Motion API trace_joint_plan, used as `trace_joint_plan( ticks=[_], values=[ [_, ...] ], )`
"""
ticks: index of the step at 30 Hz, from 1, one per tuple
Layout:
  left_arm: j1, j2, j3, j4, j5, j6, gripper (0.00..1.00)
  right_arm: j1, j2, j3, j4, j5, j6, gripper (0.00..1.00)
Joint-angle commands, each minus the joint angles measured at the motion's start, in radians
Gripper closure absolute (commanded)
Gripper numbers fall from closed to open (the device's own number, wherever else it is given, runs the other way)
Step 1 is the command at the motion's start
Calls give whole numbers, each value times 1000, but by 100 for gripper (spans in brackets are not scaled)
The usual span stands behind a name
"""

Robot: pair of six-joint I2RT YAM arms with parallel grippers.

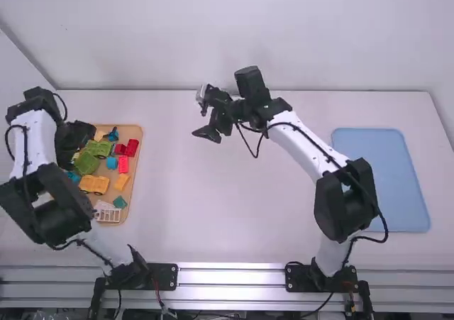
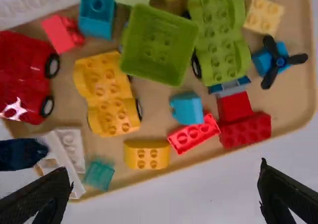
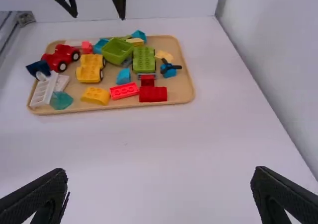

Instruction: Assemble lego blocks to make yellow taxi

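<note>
The left claw (image 2: 164, 167) is wide open and empty over the tan tray (image 2: 154, 104). The right claw (image 3: 161, 170) is open and empty too, over the table (image 3: 159, 139). In the tray sit the yellow car (image 2: 107, 92) and, near it, a yellow block (image 2: 146, 157). They look light, hard and slippery. The car might roll, so best pinch its sides, not its bumpy top.

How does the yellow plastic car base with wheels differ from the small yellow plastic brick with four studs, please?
The yellow car base has dark wheels, while the small yellow brick has none. The car base is clearly larger and shows more studs than the brick's four. Both are yellow and lie in the tan tray.
</note>
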State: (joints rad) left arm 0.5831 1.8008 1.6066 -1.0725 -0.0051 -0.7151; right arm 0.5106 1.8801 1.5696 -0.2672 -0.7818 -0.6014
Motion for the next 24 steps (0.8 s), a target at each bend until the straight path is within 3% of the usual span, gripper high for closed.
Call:
trace_joint_plan(
  ticks=[1, 14, 24],
  values=[
    [4, 3, -39, 2, 21, -32, 1, -6, 8, -6, -7, -3, -2, 1],
    [13, 4, -233, 49, -143, -215, 1, -6, -34, -6, -60, 64, -8, 1],
    [18, 4, -420, 259, -129, -151, 1, -6, -34, -6, -80, 68, -9, 1]
  ],
)
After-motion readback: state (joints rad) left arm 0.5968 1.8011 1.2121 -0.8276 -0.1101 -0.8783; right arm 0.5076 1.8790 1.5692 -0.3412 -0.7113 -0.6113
